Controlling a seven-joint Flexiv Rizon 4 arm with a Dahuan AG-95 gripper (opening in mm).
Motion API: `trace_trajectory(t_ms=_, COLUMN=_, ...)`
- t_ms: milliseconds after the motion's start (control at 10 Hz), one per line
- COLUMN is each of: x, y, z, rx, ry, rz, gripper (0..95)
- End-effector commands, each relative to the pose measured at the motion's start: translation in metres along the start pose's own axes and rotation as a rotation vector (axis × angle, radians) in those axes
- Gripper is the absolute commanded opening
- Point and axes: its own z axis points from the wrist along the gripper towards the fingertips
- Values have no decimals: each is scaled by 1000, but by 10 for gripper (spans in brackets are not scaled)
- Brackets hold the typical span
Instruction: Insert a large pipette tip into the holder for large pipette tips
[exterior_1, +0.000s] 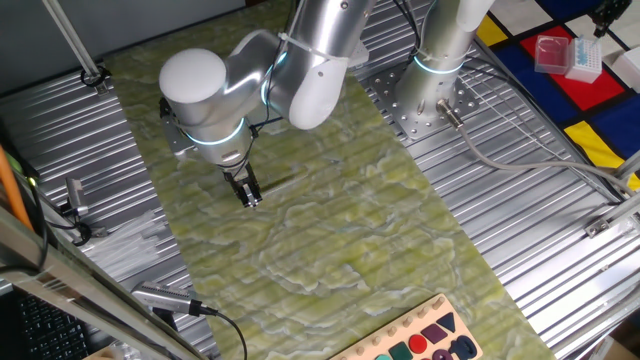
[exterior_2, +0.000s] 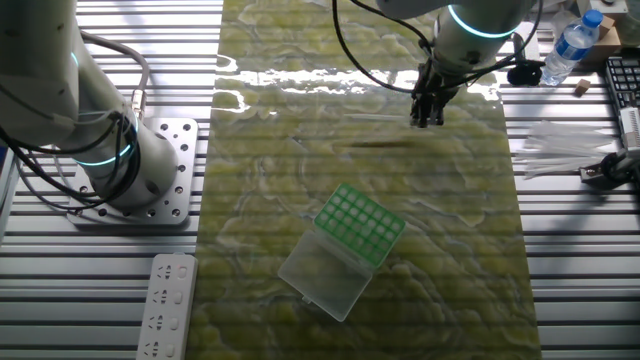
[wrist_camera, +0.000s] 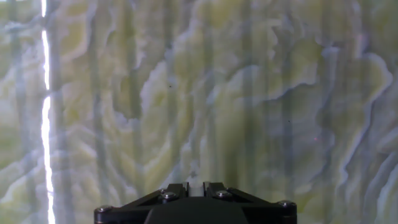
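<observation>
Tip: the large pipette tip (exterior_2: 375, 117), a thin, nearly clear tapered plastic sliver, shows only as a faint pale line running sideways from the fingertips in the other fixed view. A dark streak on the mat just beneath it suggests it hangs in the air rather than lying flat.
Grip: the black two-finger gripper (exterior_2: 428, 112) has its fingers drawn together. In the hand view only a narrow slit is left, with something pale in it, so I judge it is clamped on the tip's thick end.
Why held so: the tip seems to be pinched crosswise, probably because it was lying flat when it was taken. It would need turning point-down before it can enter a hole.
Holder: the holder for large pipette tips (exterior_2: 360, 222) is a small box with a green gridded top and pale translucent sides. It sits on the green-and-white marbled mat (exterior_2: 450, 260), well apart from the gripper, with its clear lid swung open beside it so the holes are free.
Supply: a loose heap of clear spare tips (exterior_2: 560, 150) lies off the mat on the ribbed metal table (exterior_2: 580, 300), near the gripper's side.
Stage: carrying; insertion not yet begun.
</observation>
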Motion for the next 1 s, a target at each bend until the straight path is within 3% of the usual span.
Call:
trace_trajectory(t_ms=100, x=0, y=0, z=0, rx=1, ry=-11, rz=-7, gripper=0)
trace_trajectory(t_ms=600, x=0, y=-1, z=4, rx=9, ry=-25, rz=-8, gripper=0)
trace_trajectory(t_ms=700, x=0, y=-2, z=5, rx=8, ry=-27, rz=-13, gripper=190)
trace_trajectory(t_ms=1000, x=0, y=-2, z=9, rx=18, ry=-30, rz=-43, gripper=190)
